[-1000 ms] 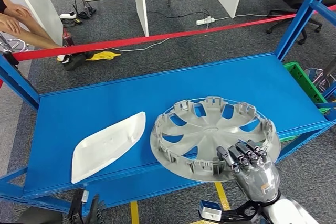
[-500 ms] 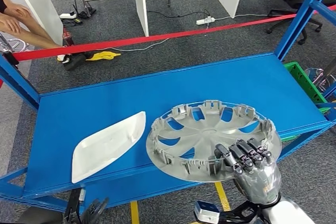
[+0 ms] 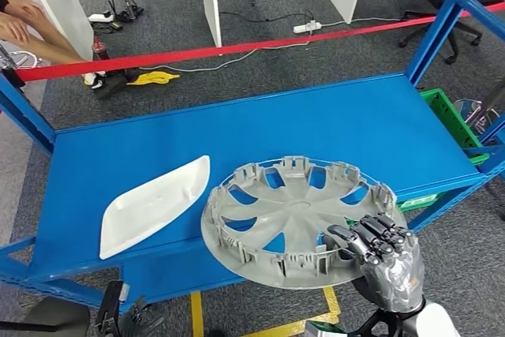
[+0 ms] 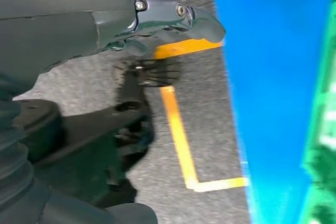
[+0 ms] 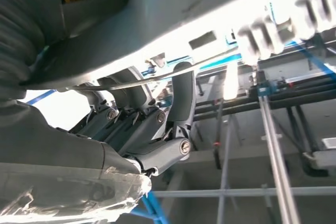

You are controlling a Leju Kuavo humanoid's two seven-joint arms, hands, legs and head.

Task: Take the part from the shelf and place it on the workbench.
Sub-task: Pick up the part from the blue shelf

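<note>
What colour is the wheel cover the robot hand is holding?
Grey wheel cover, seen best in the head view.

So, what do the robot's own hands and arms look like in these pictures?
The right hand has a rounded grey shell under a clear glossy wrap, and dark segmented fingers with small metal screws at the links. Below it a black bracket leads to a white forearm cover. The left hand is dark grey, with a ribbed rubber cover at the wrist.
</note>
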